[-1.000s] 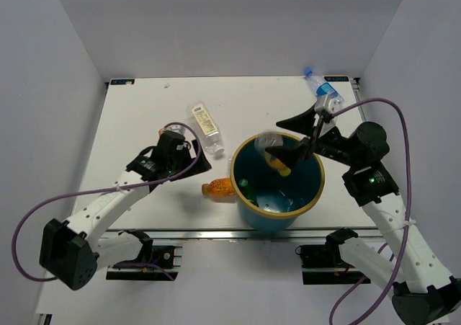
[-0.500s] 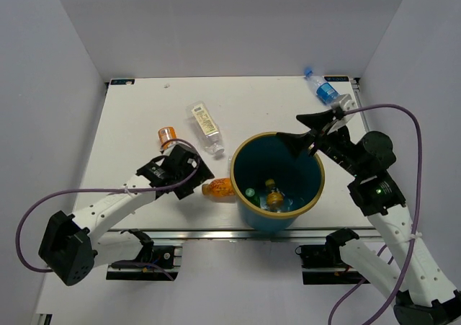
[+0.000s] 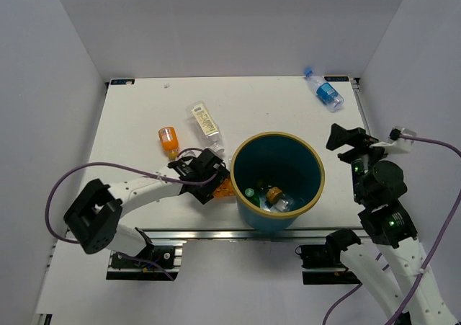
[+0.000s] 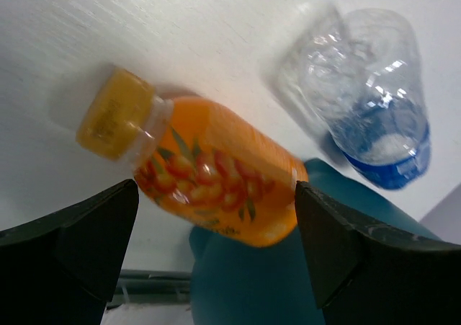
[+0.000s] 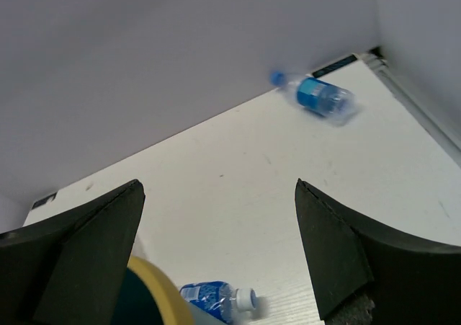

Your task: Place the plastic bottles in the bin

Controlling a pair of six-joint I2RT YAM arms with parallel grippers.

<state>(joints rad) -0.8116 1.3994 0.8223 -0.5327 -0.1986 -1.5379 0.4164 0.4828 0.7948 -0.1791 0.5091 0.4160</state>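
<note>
The teal bin (image 3: 278,156) with a tan rim stands near the table's front edge. Inside it lie a green bottle (image 3: 250,192), an orange bottle (image 3: 274,194) and a clear one (image 3: 283,205). My left gripper (image 3: 215,178) (image 4: 216,195) is open, its fingers (image 4: 79,238) either side of an orange bottle (image 3: 224,188) (image 4: 209,170) lying against the bin's left wall. My right gripper (image 3: 349,143) (image 5: 217,188) hangs open and empty to the right of the bin. On the table lie another orange bottle (image 3: 167,138), a clear square bottle (image 3: 204,125) and a blue-labelled bottle (image 3: 325,92) (image 5: 320,98).
White walls close in the table on three sides. Purple cables loop from both arms. In the wrist views a clear bottle showing blue (image 4: 371,101) (image 5: 216,296) lies just beyond the bin's rim (image 5: 155,285).
The right gripper let an orange bottle fall into the bin, then pulled back to the right. The left gripper moved down to the orange bottle beside the bin.
</note>
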